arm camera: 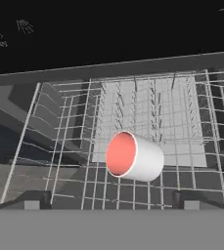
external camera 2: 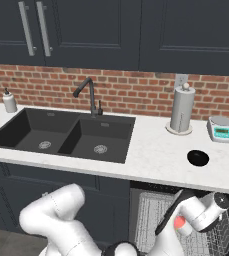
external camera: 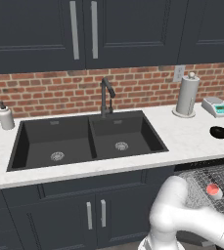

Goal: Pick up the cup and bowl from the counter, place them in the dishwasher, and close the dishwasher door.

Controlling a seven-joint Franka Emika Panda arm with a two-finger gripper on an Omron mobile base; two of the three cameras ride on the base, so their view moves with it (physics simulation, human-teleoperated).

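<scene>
While the cup (arm camera: 133,156) lies on its side on the wire rack (arm camera: 74,146) of the dishwasher (external camera 2: 151,220), the gripper (arm camera: 111,204) hangs over it with jaws spread wide, holding nothing. Left to do: the bowl (external camera 2: 198,158), on the counter (external camera 2: 151,150) behind the rack, and the door.

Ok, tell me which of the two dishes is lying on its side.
The cup, white outside and red inside, lies tipped over on the dishwasher rack. The black bowl sits upright on the counter.

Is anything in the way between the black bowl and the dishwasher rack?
Nothing visible blocks it. The bowl sits alone on the counter, right above the open dishwasher rack. The cup already lies on its side in the rack.
</scene>
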